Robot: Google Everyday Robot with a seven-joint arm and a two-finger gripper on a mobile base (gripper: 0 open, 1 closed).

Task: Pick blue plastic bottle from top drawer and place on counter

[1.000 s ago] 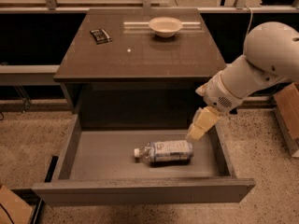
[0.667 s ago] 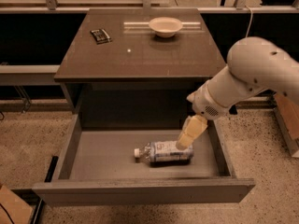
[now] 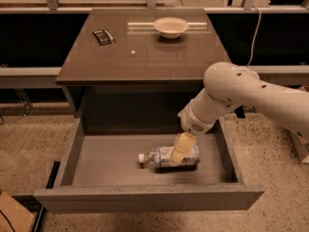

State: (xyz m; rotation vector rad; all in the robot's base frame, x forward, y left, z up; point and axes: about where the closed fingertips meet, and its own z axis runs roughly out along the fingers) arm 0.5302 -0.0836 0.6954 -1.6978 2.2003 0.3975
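Note:
The blue plastic bottle [image 3: 164, 158] lies on its side in the open top drawer [image 3: 116, 161], white cap pointing left. My gripper [image 3: 180, 149] reaches down from the white arm at the right and sits right over the bottle's right half, its tan fingers overlapping the label. The counter [image 3: 145, 52] is the dark top of the cabinet behind the drawer.
A white bowl [image 3: 170, 27] stands at the back of the counter. A small dark flat object [image 3: 103, 36] lies at the counter's back left. The drawer's front panel [image 3: 145, 198] juts out toward me. Speckled floor lies on both sides.
My arm has swung left and down, bringing the gripper from beside the bottle's right end to directly over it. The bottle has not moved.

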